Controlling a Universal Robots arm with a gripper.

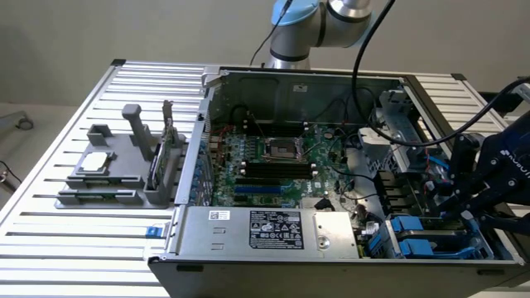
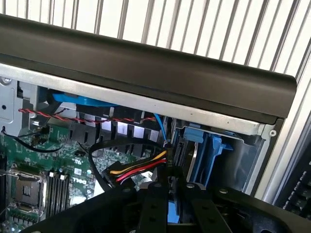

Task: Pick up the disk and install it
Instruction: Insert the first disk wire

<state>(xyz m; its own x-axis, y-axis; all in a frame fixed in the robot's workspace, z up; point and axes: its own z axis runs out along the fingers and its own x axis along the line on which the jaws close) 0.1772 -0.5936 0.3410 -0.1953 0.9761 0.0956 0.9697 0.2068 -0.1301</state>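
Observation:
My gripper (image 1: pixel 470 210) hangs over the drive bay at the case's front corner, on the exterior view's right. In the wrist view its black fingers (image 2: pixel 154 204) stand close together with a thin blue strip between them. That strip is the near edge of the disk (image 2: pixel 186 154), a grey slab in a blue carrier (image 2: pixel 212 149). The disk stands on edge in the bay just past my gripper (image 2: pixel 170 190). Most of the disk's face is hidden. Blue carriers (image 1: pixel 414 233) show in the bay below the gripper in the exterior view.
The open computer case (image 1: pixel 273 231) sits on a slatted metal table (image 1: pixel 74 248). A yellow, red and black cable bundle (image 2: pixel 138 167) ends right beside the disk. The motherboard (image 1: pixel 273 162) lies mid-case. A grey fixture (image 1: pixel 124 174) with a small silver chip (image 1: pixel 94 162) stands on the exterior view's left.

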